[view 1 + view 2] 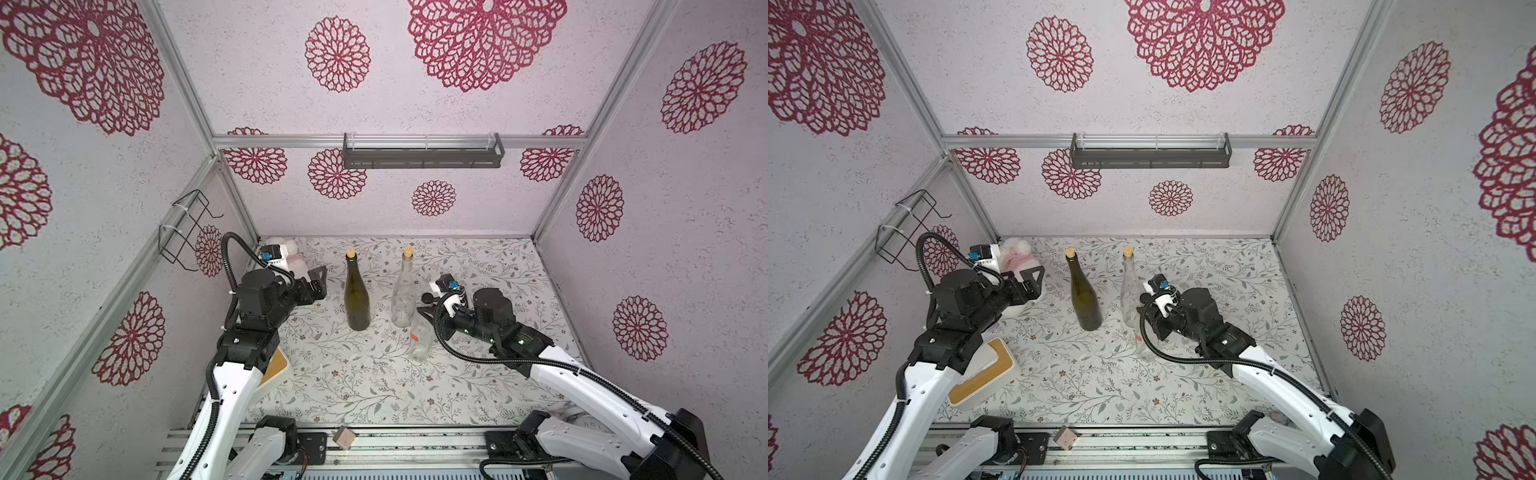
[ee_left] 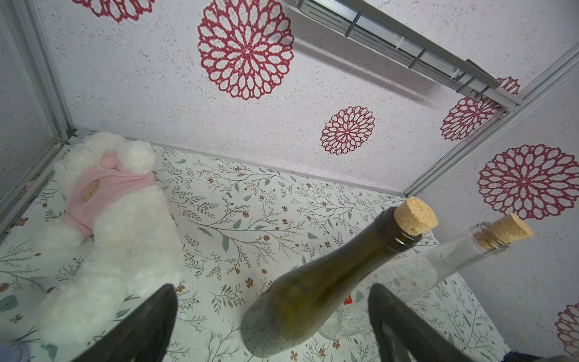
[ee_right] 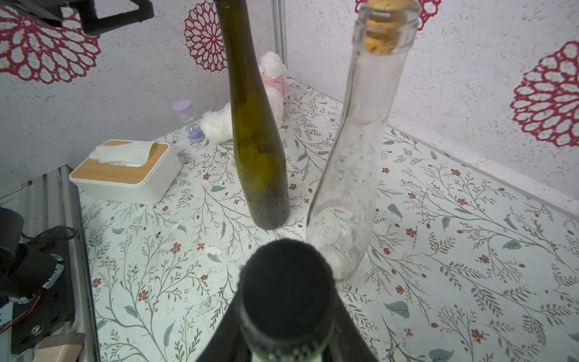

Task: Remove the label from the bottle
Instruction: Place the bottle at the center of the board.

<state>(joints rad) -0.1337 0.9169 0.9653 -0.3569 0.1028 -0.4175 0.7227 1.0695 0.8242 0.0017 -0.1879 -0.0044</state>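
Note:
A small clear bottle (image 1: 419,343) with a black cap (image 3: 285,282) stands upright right of centre. A small red patch of label (image 1: 413,336) shows on its side, and also shows as a red label patch (image 2: 347,300) in the left wrist view. My right gripper (image 1: 428,308) (image 3: 285,313) is shut on the bottle's neck just below the cap. My left gripper (image 1: 319,282) (image 2: 272,291) hangs open at the left with nothing held. A dark green corked bottle (image 1: 356,291) stands past its fingers.
A tall clear corked bottle (image 1: 404,291) stands beside the green bottle (image 3: 257,141). At the left are a tissue box (image 1: 984,376), a white plush toy (image 2: 109,235) and a purple sand timer (image 3: 188,122). A wooden block (image 1: 345,436) lies on the front rail.

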